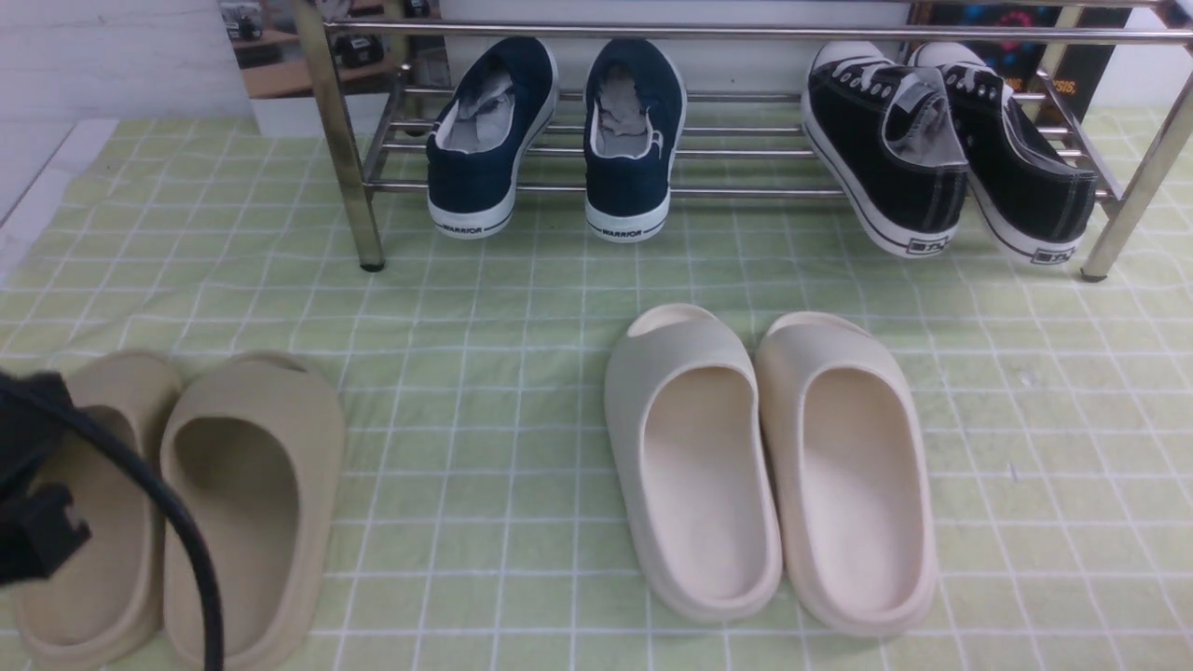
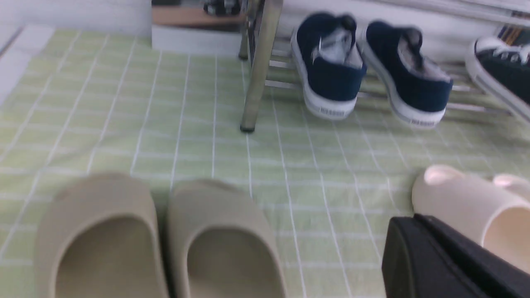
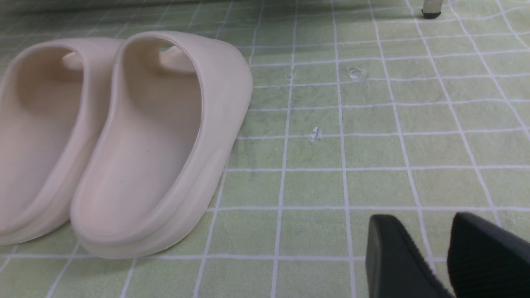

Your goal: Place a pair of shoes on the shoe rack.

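Observation:
The pair of navy slip-on shoes, one [image 1: 485, 140] beside the other [image 1: 634, 140], rests on the lower tubes of the chrome shoe rack [image 1: 746, 33], heels toward me, grey paper inside. They also show in the left wrist view [image 2: 331, 70], beside the rack leg [image 2: 261, 70]. My left gripper [image 2: 416, 219] hangs high over the cloth near the slides, its fingers together and holding nothing. My right gripper [image 3: 418, 231] is slightly open and empty over bare cloth, out of the front view.
Black lace-up sneakers [image 1: 941, 149] sit on the rack's right part. Cream slides [image 1: 774, 466] lie mid-cloth and beige slides [image 1: 177, 503] at the front left, under my left arm's cable [image 1: 177, 531]. A green checked cloth [image 1: 503, 373] covers the table. A rack foot [image 3: 430, 12] stands far ahead.

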